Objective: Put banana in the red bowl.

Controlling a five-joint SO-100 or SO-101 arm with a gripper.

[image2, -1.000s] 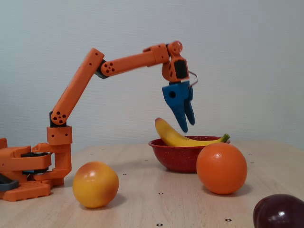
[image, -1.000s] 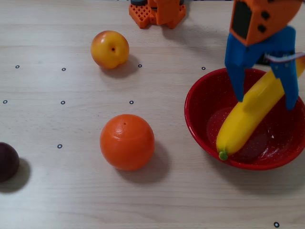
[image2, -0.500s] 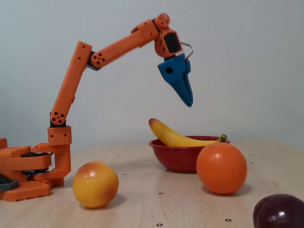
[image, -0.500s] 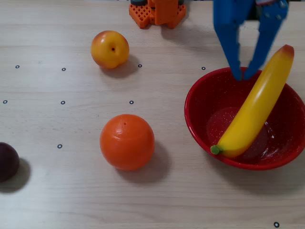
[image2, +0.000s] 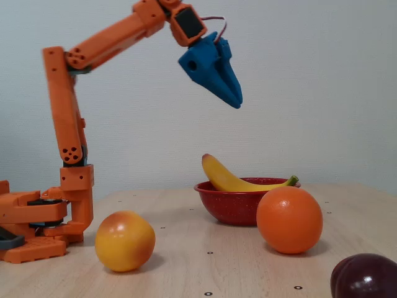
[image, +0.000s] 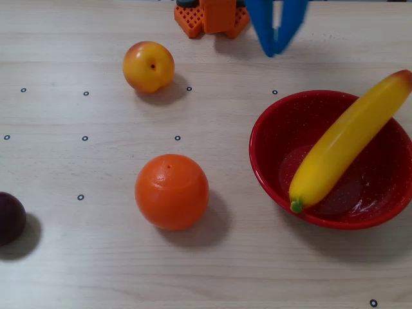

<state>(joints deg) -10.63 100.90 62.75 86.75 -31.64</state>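
Banana (image: 344,151) is in the red bowl (image: 273,164) already. In the overhead view it lies diagonal across the bowl: green stem end low at the bowl's near-left rim, reddish end poking up past the bowl's far-right rim. The fixed view agrees: body sags into the bowl (image2: 232,208), blunt end stuck up over the bowl's left edge, stem tip at its right edge. So it's propped on the rim, not flat on the bowl's floor, though from these angles I can't be sure how much of it touches the bottom.

Gripper (image2: 234,99) is empty, hanging high above the bowl and a bit toward the base side of it, tips angled down toward it. Overhead, the gripper (image: 274,46) sits beyond the bowl's far-left rim, well apart from the fruit. Fingers look drawn together, maybe a sliver of gap at the tips, nothing between them.

Key relation for you: banana is below and outboard of the gripper, long axis running roughly away from the base w/ a slant. My read: task's basically done, only parking the arm is left. Orange ball (image: 171,191), yellow-red fruit (image: 149,65) and dark plum (image: 11,218) all sit left of the bowl, out of the way.
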